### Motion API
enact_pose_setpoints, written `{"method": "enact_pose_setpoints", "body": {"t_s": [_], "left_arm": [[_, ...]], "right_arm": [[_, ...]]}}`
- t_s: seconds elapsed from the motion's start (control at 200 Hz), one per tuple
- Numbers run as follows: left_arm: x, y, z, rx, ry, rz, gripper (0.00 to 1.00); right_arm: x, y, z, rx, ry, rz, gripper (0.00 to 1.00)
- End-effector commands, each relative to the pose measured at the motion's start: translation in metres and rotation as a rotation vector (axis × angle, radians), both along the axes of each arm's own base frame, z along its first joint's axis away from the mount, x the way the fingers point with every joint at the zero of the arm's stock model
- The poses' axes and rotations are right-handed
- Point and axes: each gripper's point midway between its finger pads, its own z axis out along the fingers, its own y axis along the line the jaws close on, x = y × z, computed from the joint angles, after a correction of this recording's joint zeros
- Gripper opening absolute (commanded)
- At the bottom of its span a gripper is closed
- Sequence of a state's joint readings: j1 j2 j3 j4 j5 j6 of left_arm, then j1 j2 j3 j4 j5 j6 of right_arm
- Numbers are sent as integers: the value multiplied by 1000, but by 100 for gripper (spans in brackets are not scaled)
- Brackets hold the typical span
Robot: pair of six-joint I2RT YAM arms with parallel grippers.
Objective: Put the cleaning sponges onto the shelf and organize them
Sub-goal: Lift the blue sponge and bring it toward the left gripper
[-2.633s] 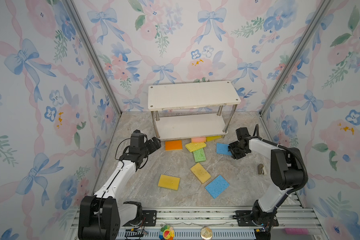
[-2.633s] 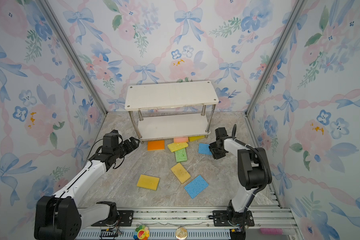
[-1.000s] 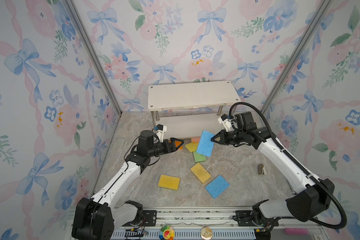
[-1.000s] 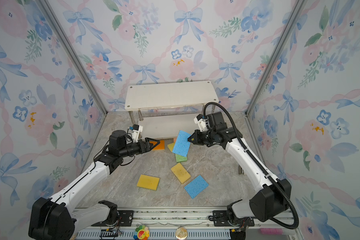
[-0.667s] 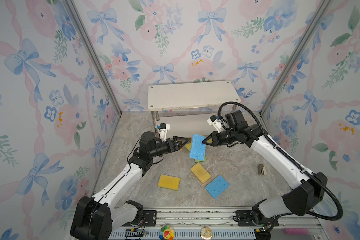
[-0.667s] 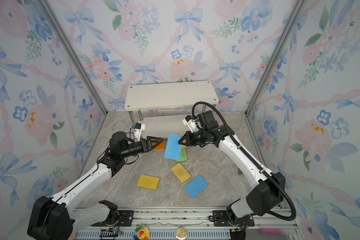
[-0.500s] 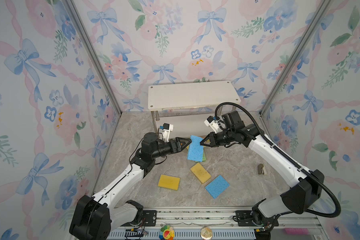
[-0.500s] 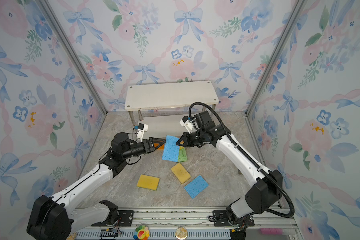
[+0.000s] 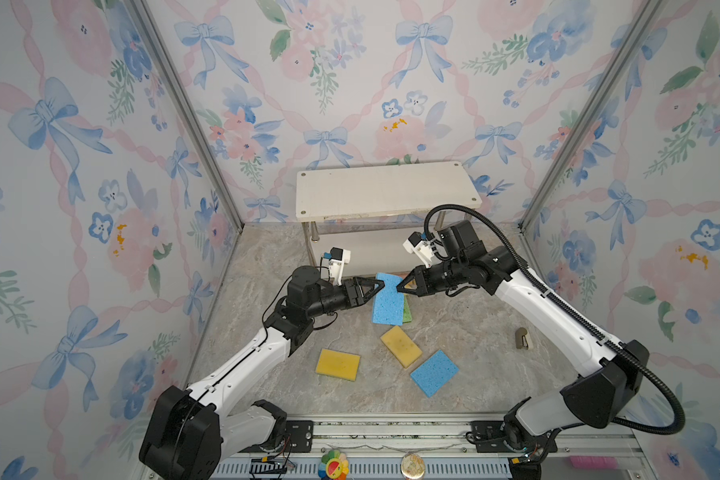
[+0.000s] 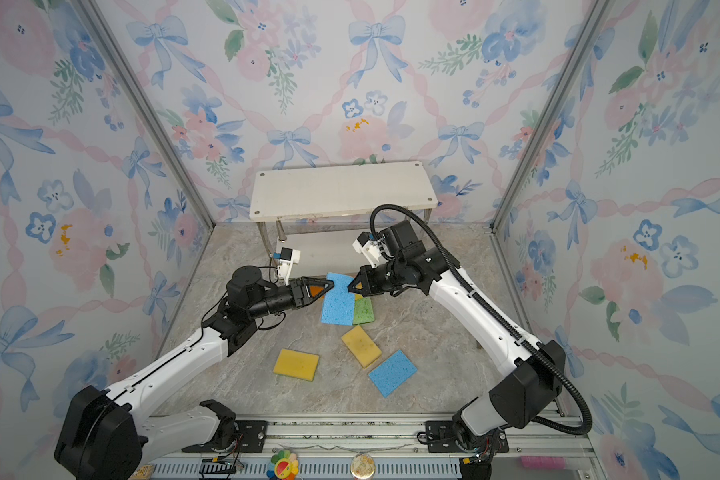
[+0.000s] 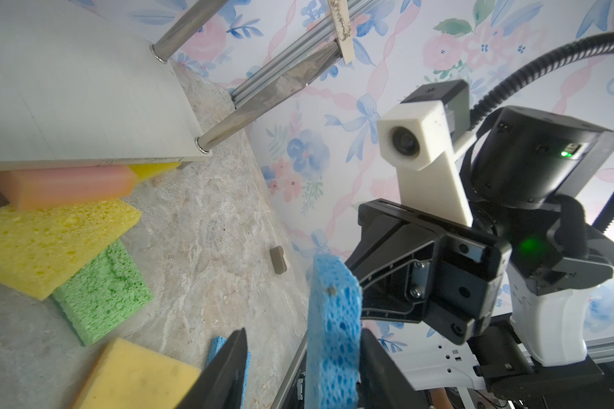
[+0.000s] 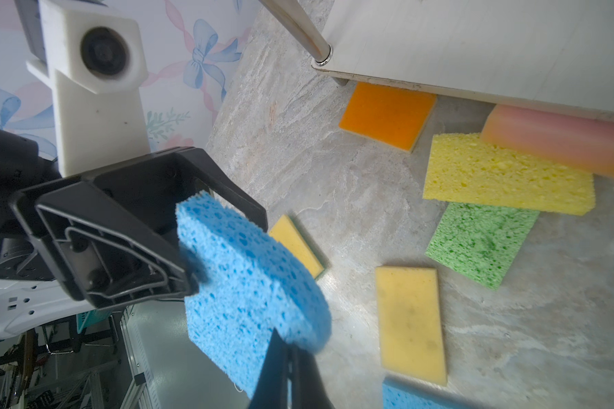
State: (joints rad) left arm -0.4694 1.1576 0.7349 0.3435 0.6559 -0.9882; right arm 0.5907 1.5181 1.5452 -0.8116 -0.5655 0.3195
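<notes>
so the right gripper is pinching the blue sponge by one edge, mid-air in front of the shelf. The left gripper has its jaws spread around the opposite edge, with a gap on one side. The pink sponge is half hidden under the lower board, and the green sponge is mostly covered in the top left view.

arms: white shells, black joints | hands: black | cable: black, ribbed
</notes>
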Motion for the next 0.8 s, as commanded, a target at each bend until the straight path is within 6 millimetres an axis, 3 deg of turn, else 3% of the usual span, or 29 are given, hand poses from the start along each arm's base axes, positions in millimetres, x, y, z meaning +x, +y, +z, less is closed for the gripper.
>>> {"method": "enact_pose_setpoints", "body": {"t_s": [0.0,0.1,0.225,0.395,0.465,0.645,0.795], "left_arm": [[-1,-2,6,-3,-39,-10,46],[-2,-3,6,-3,-41,-19,35],[-3,-3,3,0,-39,-26,15],[-5,-1,3,-1,-40,-16,0],[-4,1,2,0,-38,-6,0],[2,5,-7,1,3,51,0],[17,15,-8,-26,56,164,0]], "right_arm": [[-1,3,2,-32,-17,16,0],[-2,6,1,-46,-13,21,0],[-4,10,-1,-67,-8,30,0],[-1,10,-1,-87,-13,14,1],[1,9,0,-93,-21,0,9],[11,-3,8,-81,-37,-90,52],[26,-30,17,18,-24,-243,64]]}}
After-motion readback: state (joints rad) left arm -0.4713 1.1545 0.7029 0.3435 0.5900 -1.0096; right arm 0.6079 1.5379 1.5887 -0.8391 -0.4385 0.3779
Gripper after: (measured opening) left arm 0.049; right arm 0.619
